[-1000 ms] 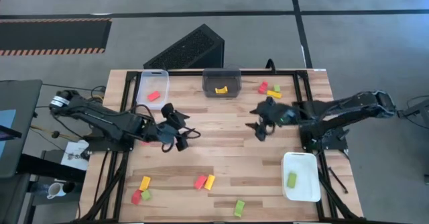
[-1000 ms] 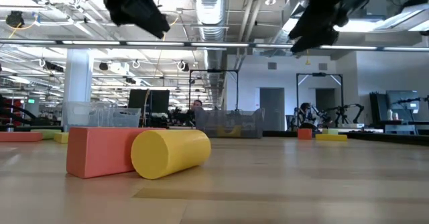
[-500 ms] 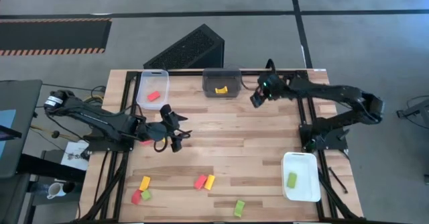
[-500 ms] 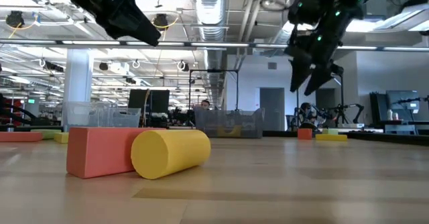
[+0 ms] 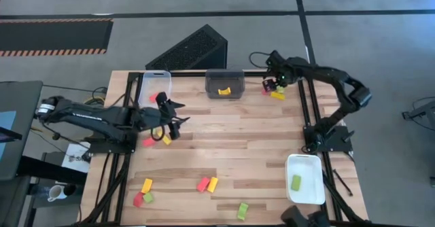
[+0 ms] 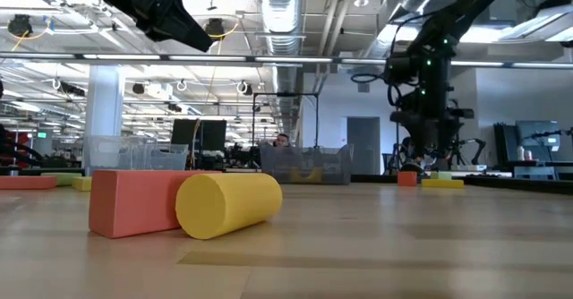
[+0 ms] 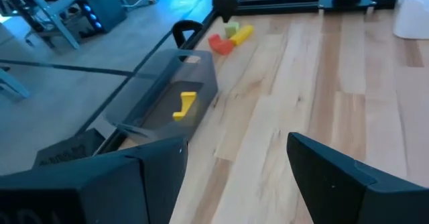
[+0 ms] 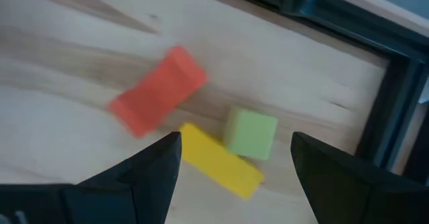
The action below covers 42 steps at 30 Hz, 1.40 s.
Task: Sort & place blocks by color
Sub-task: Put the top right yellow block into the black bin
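Note:
The blocks lie scattered. A red block (image 8: 157,90), a yellow one (image 8: 218,160) and a light green one (image 8: 250,135) lie close together at the table's far right corner (image 5: 275,90). My right gripper (image 5: 277,81) hovers just above them, pointing down, open (image 8: 234,177), touching nothing. My left gripper (image 5: 175,118) is open (image 7: 234,170) above the table's left-middle, near a red block (image 5: 148,142) and a yellow block (image 5: 165,138). Several more blocks lie along the near edge (image 5: 202,184).
A clear tray (image 5: 153,77) at the far left holds a red block. A dark grey tray (image 5: 225,76) holds a yellow block (image 7: 184,103). A white tray (image 5: 304,164) at the near right holds a green block (image 5: 296,182). A red block (image 6: 134,200) and a yellow cylinder (image 6: 228,202) lie nearest the low camera.
My right gripper has swung from over the table's middle toward the far right corner, turned to point down and lowered over the red, yellow and green blocks there. My left gripper has drifted a little toward the far edge and the left. No block has moved.

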### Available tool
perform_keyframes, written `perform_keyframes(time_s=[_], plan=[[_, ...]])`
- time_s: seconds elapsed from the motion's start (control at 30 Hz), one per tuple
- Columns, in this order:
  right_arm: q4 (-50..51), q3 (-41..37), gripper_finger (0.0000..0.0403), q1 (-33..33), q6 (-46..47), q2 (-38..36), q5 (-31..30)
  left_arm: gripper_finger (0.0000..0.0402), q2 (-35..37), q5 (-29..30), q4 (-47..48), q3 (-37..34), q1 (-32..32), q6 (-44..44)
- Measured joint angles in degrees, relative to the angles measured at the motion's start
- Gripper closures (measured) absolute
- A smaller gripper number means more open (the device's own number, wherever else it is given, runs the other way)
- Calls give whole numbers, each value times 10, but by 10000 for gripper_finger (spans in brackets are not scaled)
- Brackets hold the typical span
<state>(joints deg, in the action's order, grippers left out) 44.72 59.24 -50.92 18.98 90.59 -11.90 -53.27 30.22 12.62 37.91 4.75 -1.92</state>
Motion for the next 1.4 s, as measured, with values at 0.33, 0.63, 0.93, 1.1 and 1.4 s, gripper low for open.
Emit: perform_keyframes(time_s=[0.33, 0.63, 0.93, 1.1, 1.4], plan=[[1, -1, 97, -21, -28, 28, 2, 157, 89, -59, -166, -123, -51, 36], [-1, -9, 97, -59, -35, 36, 28, 157, 221, -123, -163, -167, -108, 15], [-3, -9, 97, -65, -30, 36, 47, 157, 245, -135, -127, -167, -117, 7], [9, -9, 97, -44, -19, 36, 46, 157, 240, -135, -128, -167, -117, 6], [15, -36, 97, 12, -24, 36, 45, 157, 240, -135, -128, -167, -116, 6]])
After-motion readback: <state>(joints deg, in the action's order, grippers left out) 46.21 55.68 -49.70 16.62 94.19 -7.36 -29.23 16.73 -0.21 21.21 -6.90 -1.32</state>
